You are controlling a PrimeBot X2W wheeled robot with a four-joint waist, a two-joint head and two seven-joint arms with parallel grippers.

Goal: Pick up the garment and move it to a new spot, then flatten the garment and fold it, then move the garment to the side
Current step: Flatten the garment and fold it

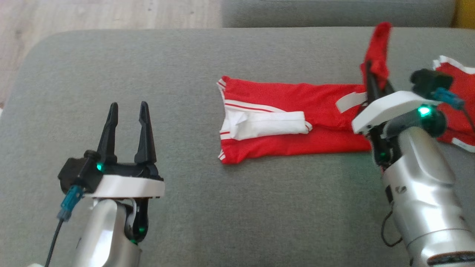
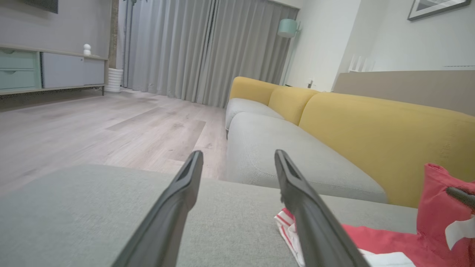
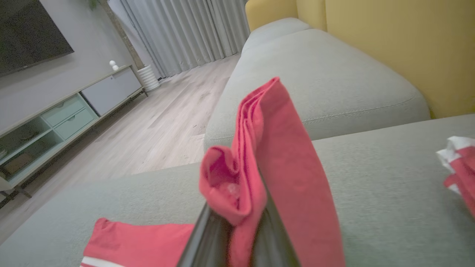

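Red cloth is pinched between the two fingers of the right gripper (image 1: 373,79), which are pressed together on a raised fold (image 1: 378,48) at the right end of the garment (image 1: 297,92). In the right wrist view that fold (image 3: 274,148) stands up out of the fingers in several layers. The left gripper (image 1: 128,107) holds nothing, its fingers spread apart, and it hovers over bare grey cushion (image 1: 185,207) at the near left, well apart from the cloth.

The rest of the garment lies flat across the middle of the cushion, with white stripes and a white panel at its left end. A further red and white piece (image 1: 456,111) lies at the far right. The right arm hides the join, so I cannot tell whether it belongs to the same garment.

This looks like the folding step, with the right end lifted to go over. The next move probably calls for carrying that fold leftward over the flat part, low and even, so the layers do not slip.

Open room is wide to the left and near side. The cushion's rounded left corner gives onto wooden floor (image 1: 92,15), and its far edge meets a second grey seat (image 1: 334,11)
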